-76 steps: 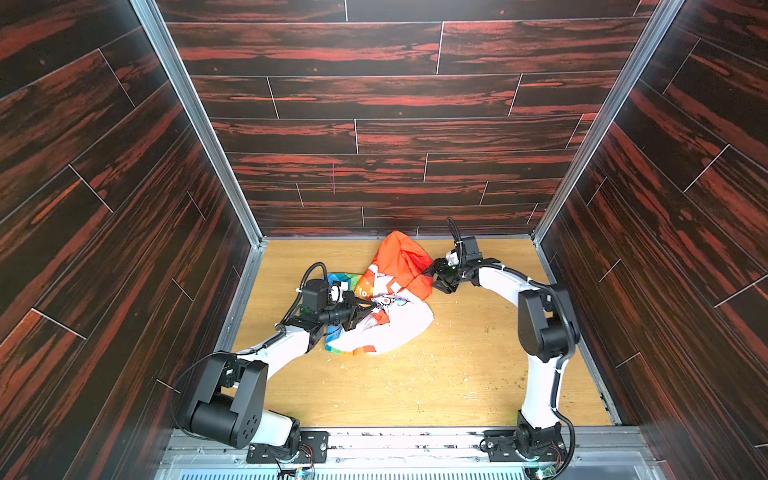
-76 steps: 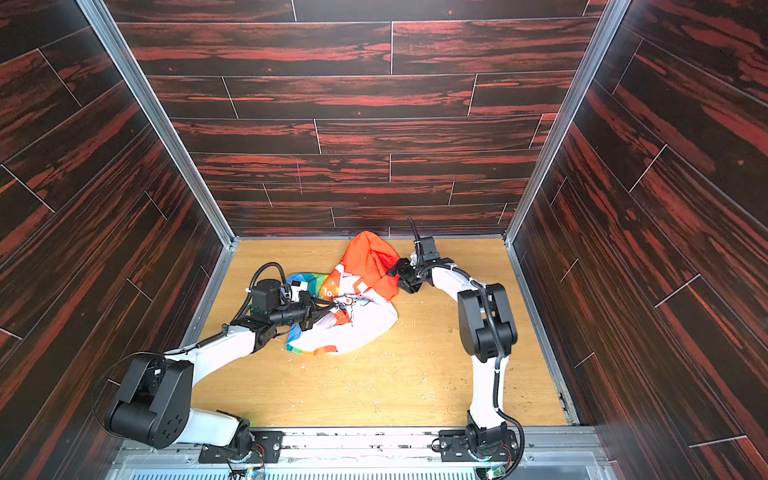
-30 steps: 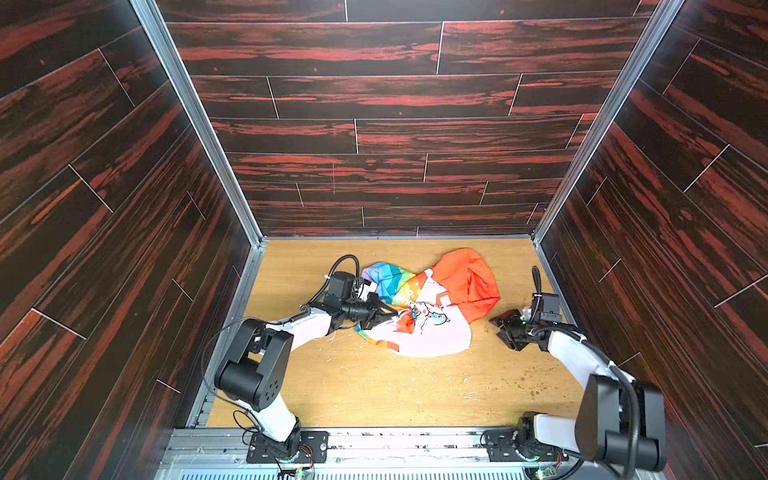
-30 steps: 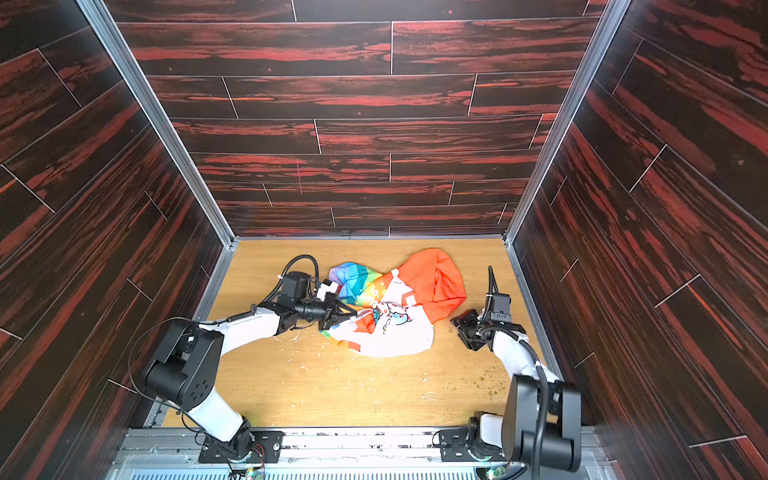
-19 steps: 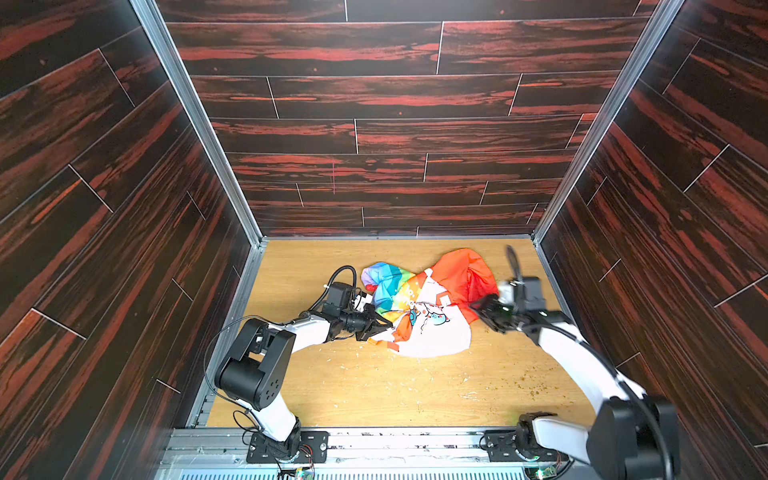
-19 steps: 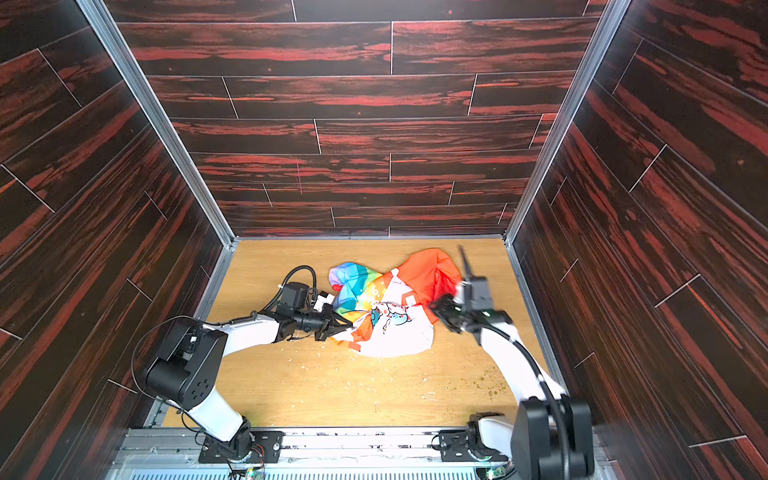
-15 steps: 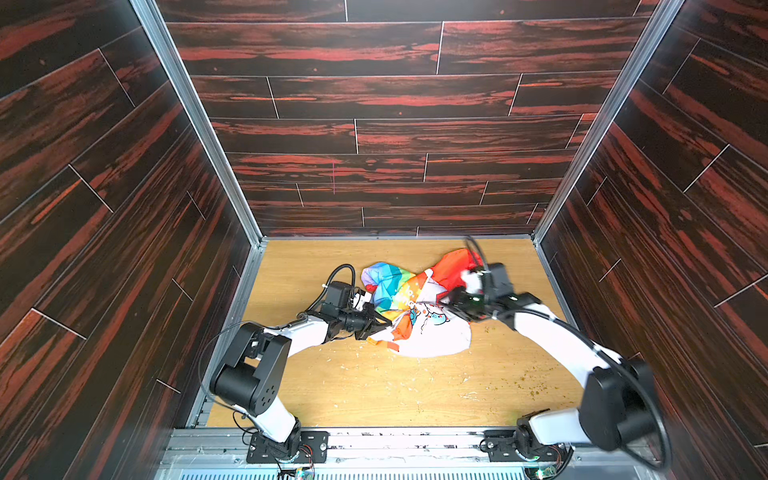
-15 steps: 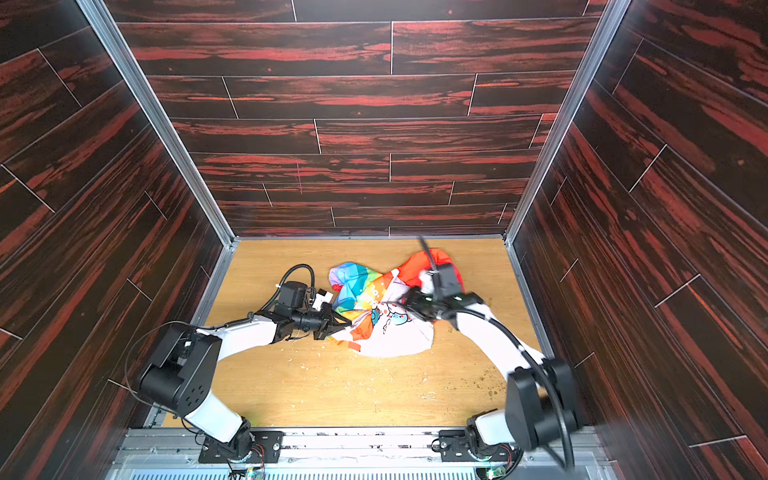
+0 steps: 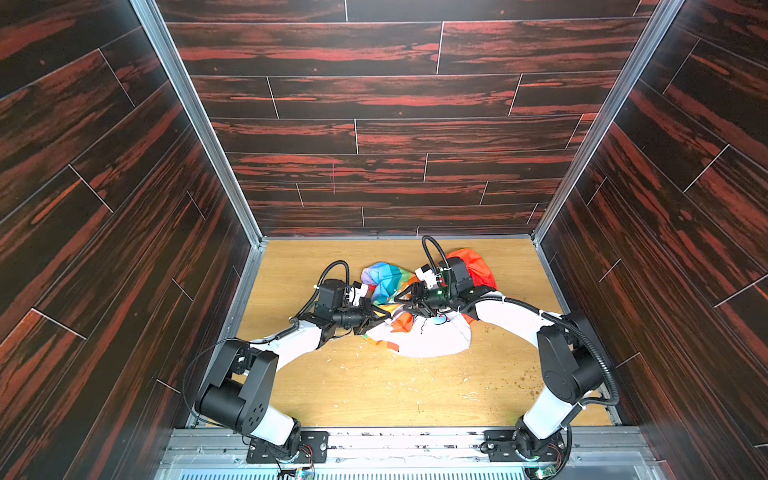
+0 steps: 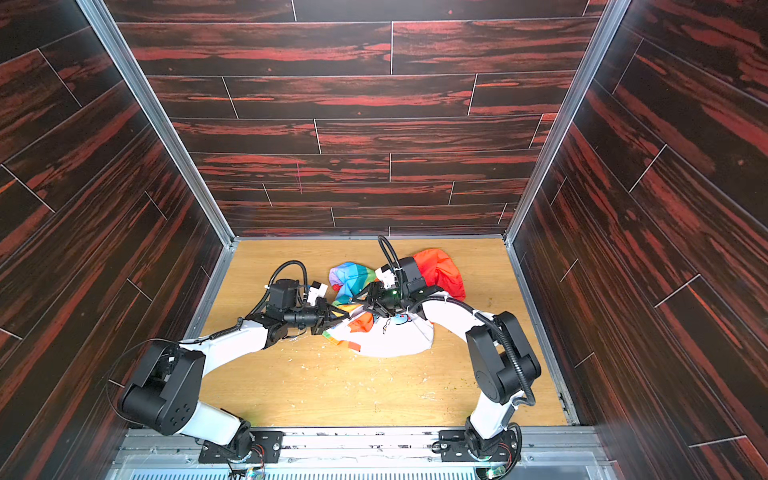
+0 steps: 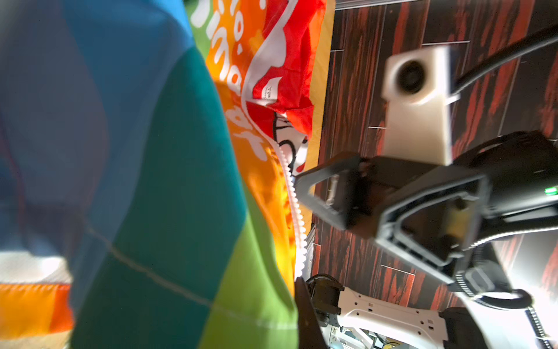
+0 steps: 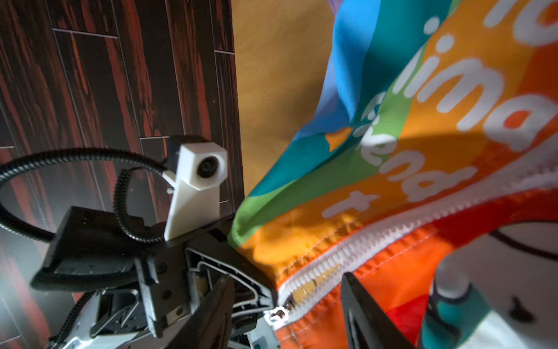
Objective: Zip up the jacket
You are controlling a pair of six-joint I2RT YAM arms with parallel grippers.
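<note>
Here, jacket (image 9: 428,341) in left tool (image 9: 381,321)

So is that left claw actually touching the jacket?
Touching. The right wrist view shows the left gripper shut on the jacket, pinching the fabric edge at the end of its white zipper.

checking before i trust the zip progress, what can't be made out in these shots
zipper slider: tiny and blurred near the bottom edge of the right wrist view, too small in both top views
whether the teeth are meshed: blurred in both wrist views
left gripper tips: the jacket hides them in the left wrist view
</note>
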